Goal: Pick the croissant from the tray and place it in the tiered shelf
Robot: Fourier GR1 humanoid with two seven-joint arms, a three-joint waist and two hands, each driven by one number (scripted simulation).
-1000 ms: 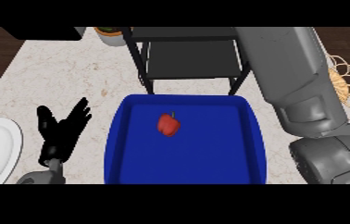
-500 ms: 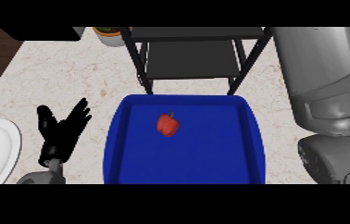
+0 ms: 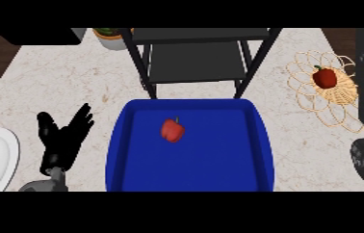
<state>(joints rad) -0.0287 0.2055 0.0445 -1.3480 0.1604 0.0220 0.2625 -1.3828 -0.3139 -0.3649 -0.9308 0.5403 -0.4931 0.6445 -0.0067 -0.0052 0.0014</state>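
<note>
Resting at eight o'clock, the left hand (image 3: 65, 138) stays slack — the red item (image 3: 172, 130) lies ungrasped in the blue tray (image 3: 259, 145), below the tiered shelf (image 3: 195, 58).

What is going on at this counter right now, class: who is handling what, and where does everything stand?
Nothing is being handled at the moment. The left hand rests open beside the blue tray, fingers up, touching nothing. The right hand barely shows at the right edge, so its fingers cannot be judged. A small red item, which looks more like a pepper than a croissant, lies alone in the tray. The black tiered shelf stands just behind the tray. A wire basket to the right holds another red item.
</note>
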